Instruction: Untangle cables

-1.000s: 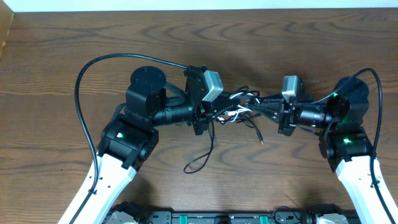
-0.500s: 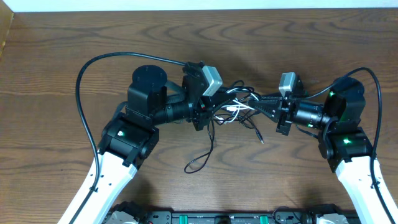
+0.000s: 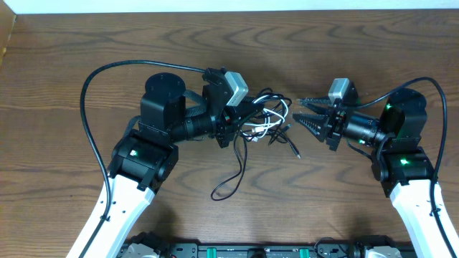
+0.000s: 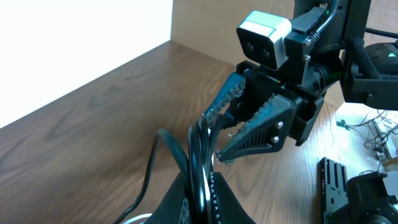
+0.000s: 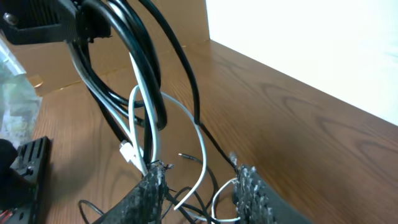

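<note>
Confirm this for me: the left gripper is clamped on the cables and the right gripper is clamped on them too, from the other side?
Not quite. The left gripper is clamped on the cables, but the right gripper is not: its jaws stand open and clamp nothing. The right wrist view shows the gap between its fingers, and the overhead view agrees.
</note>
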`<state>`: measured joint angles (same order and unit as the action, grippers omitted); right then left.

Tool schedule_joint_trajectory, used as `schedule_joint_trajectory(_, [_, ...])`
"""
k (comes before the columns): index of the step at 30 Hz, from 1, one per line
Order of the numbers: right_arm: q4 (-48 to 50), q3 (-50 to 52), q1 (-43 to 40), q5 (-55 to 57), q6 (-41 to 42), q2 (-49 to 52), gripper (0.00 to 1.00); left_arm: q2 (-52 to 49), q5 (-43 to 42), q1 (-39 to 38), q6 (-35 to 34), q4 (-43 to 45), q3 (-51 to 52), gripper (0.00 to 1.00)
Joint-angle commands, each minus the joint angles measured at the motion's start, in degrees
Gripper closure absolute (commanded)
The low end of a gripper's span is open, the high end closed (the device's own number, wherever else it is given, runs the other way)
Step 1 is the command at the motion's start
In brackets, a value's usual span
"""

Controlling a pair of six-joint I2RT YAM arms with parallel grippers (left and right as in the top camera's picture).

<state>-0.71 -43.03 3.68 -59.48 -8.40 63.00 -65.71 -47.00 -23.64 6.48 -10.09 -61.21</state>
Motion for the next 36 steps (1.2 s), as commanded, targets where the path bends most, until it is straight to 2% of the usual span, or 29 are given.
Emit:
schedule_joint_trajectory(1, [0.1,-0.1,-0.1,0.6,-0.4,0.0,0.64,1.0,-0.5,0.2,0.2,0.3,-1.3,0.92])
schedule_joint_trajectory(10, [3.5,-0.1,0.2,-5.2,-0.4,0.0,0.60,1.0,-3.1,0.0,-1.1,0.3,-1.3,0.92])
schedule_joint_trajectory(18, [4.6,-0.1,1.5,-6.9,-0.5,0.0,0.64,1.0,-3.1,0.0,-1.2,1.4,-1.3,0.92])
schedule_joint_trajectory(23, [5.3,-0.1,2.2,-6.9,-0.5,0.0,0.73,1.0,-3.1,0.0,-1.2,2.9,-1.3,0.93])
schedule_joint_trajectory(28, [6.8,-0.1,3.5,-6.9,-0.5,0.0,0.98,1.0,-3.6,0.0,-1.2,3.1,-1.3,0.93])
schedule_joint_trajectory(36, [7.0,-0.1,3.5,-6.9,-0.5,0.0,0.99,1.0,-3.5,0.0,-1.4,3.1,-1.3,0.92])
